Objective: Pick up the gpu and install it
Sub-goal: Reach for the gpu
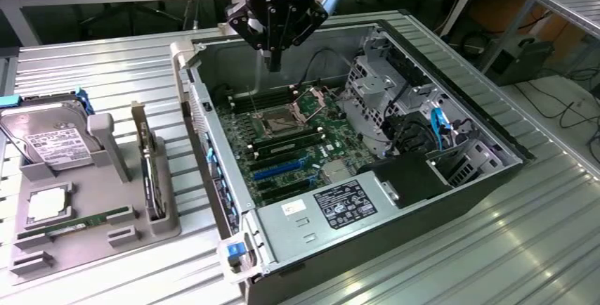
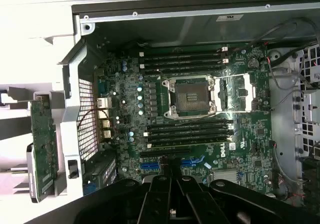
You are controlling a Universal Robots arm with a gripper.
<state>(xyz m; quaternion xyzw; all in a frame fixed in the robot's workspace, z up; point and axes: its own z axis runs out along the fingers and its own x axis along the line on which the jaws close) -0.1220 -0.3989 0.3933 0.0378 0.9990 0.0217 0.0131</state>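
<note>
Exterior view puts the gpu (image 1: 146, 171), on edge with its long axis up the frame, lower left of the closed, empty end effector (image 1: 274, 62).

gpu (image 1: 148, 171) (image 2: 42, 144): thin dark card w/ silver bracket, stood on edge in grey holder (image 1: 168, 203)

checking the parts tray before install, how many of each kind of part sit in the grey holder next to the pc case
hard drive: 1
gpu: 1
memory stick: 1
flat silver square part: 1
total: 4
</note>
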